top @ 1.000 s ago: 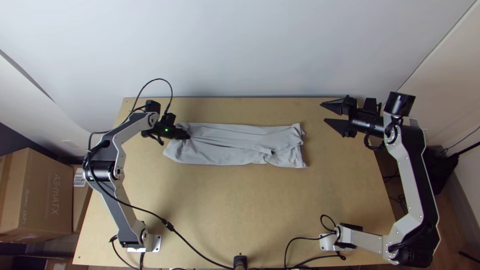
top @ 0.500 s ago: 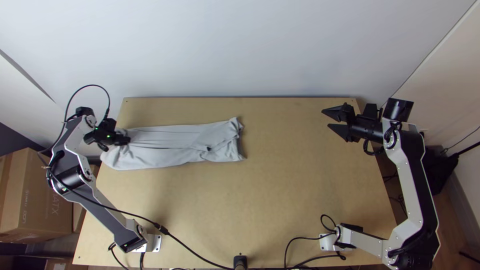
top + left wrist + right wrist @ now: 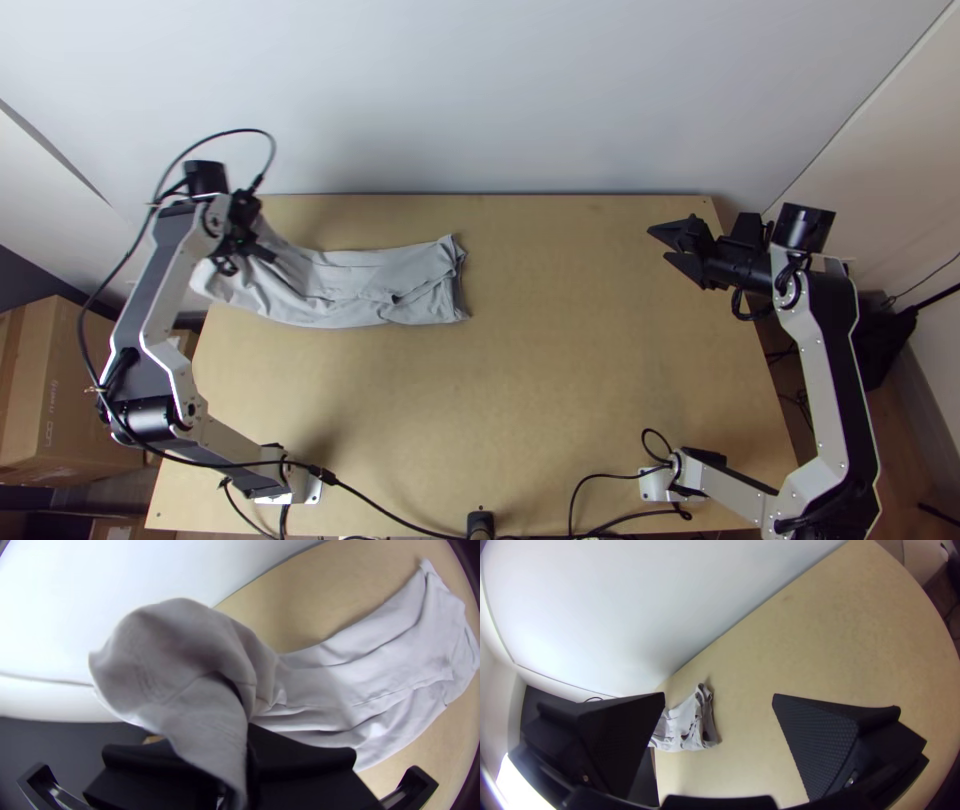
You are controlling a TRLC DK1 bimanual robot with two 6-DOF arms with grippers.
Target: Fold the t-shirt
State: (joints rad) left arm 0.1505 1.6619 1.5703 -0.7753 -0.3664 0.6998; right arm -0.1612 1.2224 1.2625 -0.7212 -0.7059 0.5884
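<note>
t-shirt [image 3: 375,285], one end fast in the left pincer [image 3: 262,251]

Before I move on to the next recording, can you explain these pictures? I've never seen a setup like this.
This is a machine with two jointed arms, a left arm and a right arm, at a light wooden table. One picture looks steeply down from high over the table's near edge. The other two come from small cameras, one on each arm's wrist, so each has that arm's own jaws at its bottom edge.

A light grey t-shirt lies on the table as a long, narrow, wrinkled strip. The left jaws are closed on the cloth near one end, at the table's far left corner, and that end is lifted. The right jaws stand open over the far right part, with nothing between them.
</note>
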